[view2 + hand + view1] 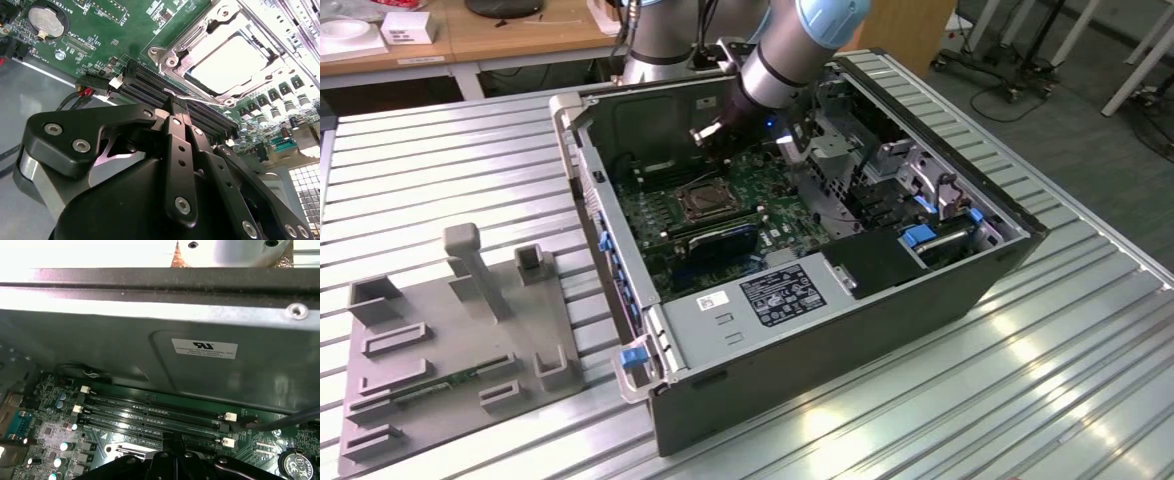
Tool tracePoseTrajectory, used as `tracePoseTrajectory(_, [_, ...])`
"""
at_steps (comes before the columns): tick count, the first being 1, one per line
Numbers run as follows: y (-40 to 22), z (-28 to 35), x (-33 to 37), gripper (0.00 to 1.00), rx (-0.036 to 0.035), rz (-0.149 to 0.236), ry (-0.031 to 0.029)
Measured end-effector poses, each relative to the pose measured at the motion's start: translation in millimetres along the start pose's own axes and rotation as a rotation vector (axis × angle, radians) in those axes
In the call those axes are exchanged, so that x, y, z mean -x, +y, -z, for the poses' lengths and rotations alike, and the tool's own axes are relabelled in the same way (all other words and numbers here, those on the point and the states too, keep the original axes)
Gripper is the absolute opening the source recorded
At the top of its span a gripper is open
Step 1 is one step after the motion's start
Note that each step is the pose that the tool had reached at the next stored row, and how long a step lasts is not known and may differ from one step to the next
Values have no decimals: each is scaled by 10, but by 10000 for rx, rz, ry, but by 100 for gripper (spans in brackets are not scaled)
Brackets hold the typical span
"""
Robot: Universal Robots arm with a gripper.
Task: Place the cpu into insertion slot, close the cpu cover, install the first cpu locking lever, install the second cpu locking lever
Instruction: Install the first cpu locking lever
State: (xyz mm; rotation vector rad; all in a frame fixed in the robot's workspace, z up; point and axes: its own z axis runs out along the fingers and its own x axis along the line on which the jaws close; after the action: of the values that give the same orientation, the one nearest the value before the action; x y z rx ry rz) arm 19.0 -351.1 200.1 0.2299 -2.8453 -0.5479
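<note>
The insertion slot (700,203) sits on the green board inside the open computer case (987,290). In the second wrist view the cpu (227,62) lies in the slot, its bright top showing through the window of the cpu cover (172,59), which lies flat over it. A thin wire locking lever (210,100) runs along the socket's edge beside the memory slots. My gripper (176,106) is shut, fingers pressed together, with the tips right at that lever. I cannot tell whether they touch it. The fingertips (172,439) also stand over the memory slots in the first wrist view.
The case's tall metal wall (200,365) stands close behind the memory slots (150,412). A coin battery (46,20) is nearby, and a white label (781,295) is stuck on the wall. A grey fixture plate (454,340) lies on the ribbed table at the exterior view's left.
</note>
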Motion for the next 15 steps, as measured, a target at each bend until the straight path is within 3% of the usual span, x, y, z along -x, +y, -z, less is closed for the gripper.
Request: tracePoseTrajectory(15, [-27,-25,62,11,-18,-5,1])
